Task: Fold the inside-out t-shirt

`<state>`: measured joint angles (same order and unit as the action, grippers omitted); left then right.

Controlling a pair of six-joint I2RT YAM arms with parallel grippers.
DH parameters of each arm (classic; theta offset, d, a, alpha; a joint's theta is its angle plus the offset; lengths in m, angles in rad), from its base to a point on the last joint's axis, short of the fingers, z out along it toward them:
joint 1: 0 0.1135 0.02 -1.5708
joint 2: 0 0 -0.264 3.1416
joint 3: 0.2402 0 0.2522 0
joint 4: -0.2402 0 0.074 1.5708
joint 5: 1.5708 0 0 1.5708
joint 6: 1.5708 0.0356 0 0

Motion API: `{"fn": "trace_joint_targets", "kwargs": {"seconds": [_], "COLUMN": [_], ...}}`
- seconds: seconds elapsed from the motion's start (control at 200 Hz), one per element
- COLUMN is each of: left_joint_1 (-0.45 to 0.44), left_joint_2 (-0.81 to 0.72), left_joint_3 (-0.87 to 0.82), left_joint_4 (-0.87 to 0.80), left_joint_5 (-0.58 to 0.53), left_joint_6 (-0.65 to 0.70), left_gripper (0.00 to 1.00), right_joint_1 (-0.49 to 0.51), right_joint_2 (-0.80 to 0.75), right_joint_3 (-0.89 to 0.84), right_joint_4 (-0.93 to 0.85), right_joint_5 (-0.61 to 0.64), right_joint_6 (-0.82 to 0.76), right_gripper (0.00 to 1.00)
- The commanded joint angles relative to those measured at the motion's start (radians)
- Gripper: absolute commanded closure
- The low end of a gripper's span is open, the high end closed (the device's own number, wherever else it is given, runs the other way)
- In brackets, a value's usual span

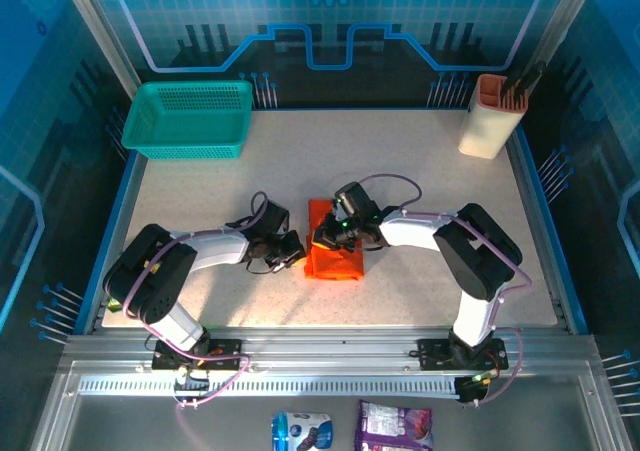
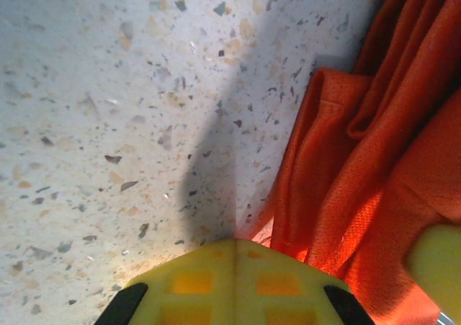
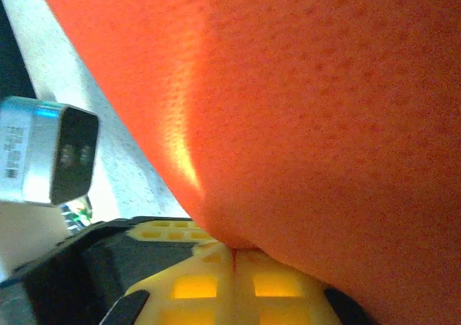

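Observation:
The inside-out t-shirt [image 1: 336,255] lies as a small orange-red folded bundle in the middle of the table. My left gripper [image 1: 291,250] sits low at the bundle's left edge. Its yellow fingertips [image 2: 235,243] are shut together on the speckled tabletop, with the t-shirt [image 2: 360,174] in folds just to their right and its edge pinched between them. My right gripper [image 1: 324,237] is over the bundle's upper left part. It is shut [image 3: 234,250], and the t-shirt [image 3: 310,109] hangs taut from the pinch between its tips.
A teal mesh basket [image 1: 190,119] stands at the back left and a beige and orange holder [image 1: 492,116] at the back right. Two snack packets [image 1: 302,431] lie below the near rail. The left wrist's camera block [image 3: 50,152] hangs close beside my right fingers.

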<state>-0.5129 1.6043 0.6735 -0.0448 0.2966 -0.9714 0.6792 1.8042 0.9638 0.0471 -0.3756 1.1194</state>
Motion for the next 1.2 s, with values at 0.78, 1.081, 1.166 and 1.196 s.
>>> {"fn": "trace_joint_targets", "kwargs": {"seconds": [0.78, 1.081, 1.166, 1.196], "left_joint_1": [-0.015, -0.124, -0.166, -0.178], "left_joint_2": [-0.177, -0.151, -0.099, -0.082], "left_joint_3": [0.042, 0.204, 0.238, 0.237], "left_joint_4": [-0.257, -0.293, -0.29, -0.285], "left_joint_5": [-0.067, 0.004, 0.0, -0.002], "left_joint_6": [0.07, 0.068, 0.067, 0.062], "left_gripper": [0.92, 0.92, 0.92, 0.93], "right_joint_1": [-0.092, -0.161, -0.166, -0.167], "right_joint_2": [-0.14, 0.073, 0.137, 0.159], "right_joint_3": [0.037, 0.279, 0.33, 0.339], "right_joint_4": [-0.08, -0.124, -0.107, -0.096], "right_joint_5": [0.071, -0.207, -0.264, -0.28], "right_joint_6": [-0.064, -0.255, -0.259, -0.254], "right_gripper": [0.73, 0.73, 0.73, 0.73]}}
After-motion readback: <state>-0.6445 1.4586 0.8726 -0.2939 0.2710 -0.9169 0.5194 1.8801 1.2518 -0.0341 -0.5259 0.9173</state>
